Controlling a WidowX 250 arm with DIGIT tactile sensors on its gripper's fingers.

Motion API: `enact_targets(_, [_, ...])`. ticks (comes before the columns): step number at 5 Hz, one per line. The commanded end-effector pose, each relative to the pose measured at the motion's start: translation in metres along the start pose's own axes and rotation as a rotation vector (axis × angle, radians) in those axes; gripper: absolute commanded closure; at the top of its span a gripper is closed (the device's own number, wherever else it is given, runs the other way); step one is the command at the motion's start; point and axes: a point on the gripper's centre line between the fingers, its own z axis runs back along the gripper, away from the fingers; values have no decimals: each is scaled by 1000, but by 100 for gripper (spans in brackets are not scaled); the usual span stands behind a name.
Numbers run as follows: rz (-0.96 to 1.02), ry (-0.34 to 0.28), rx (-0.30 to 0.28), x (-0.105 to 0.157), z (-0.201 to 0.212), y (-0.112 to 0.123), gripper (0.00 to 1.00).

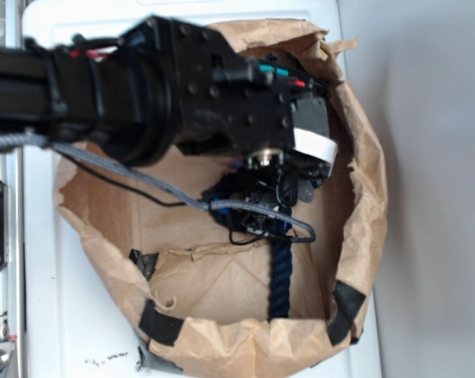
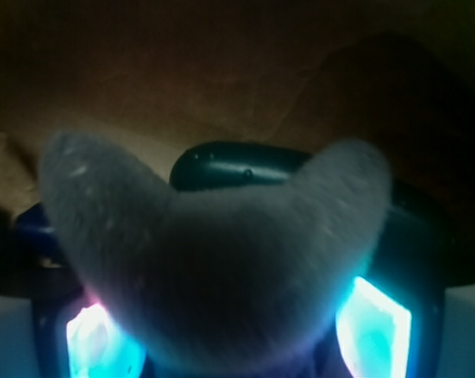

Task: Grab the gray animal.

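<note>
In the wrist view the gray animal (image 2: 221,268) fills the space between my two glowing fingers, its two floppy ears spread up to the left and right. My gripper (image 2: 237,335) presses it on both sides; the left pad (image 2: 99,342) and the right pad (image 2: 375,331) touch the plush. In the exterior view my gripper (image 1: 262,206) reaches down into the brown paper bag (image 1: 363,205), and the arm hides the animal there.
A navy blue rope (image 1: 280,276) lies on the bag floor, running from the gripper towards the front wall. A dark green cucumber-shaped object (image 2: 245,165) lies just behind the animal. The crumpled bag walls stand all around, with black tape patches (image 1: 160,321) at the front.
</note>
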Motion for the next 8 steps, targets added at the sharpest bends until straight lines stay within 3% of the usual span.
enact_targets(1, [-38, -43, 20, 9, -4, -15, 0])
enact_targets(2, [-15, -20, -6, 13, -3, -17, 100])
enact_targets(4, [-29, -41, -44, 8, 16, -12, 100])
enact_targets(6, [-68, -9, -195, -5, 77, 8, 100])
enact_targets(7, [-63, -53, -244, -9, 108, 14, 100])
enact_targets(8, [-112, -61, -204, -13, 125, 9, 100])
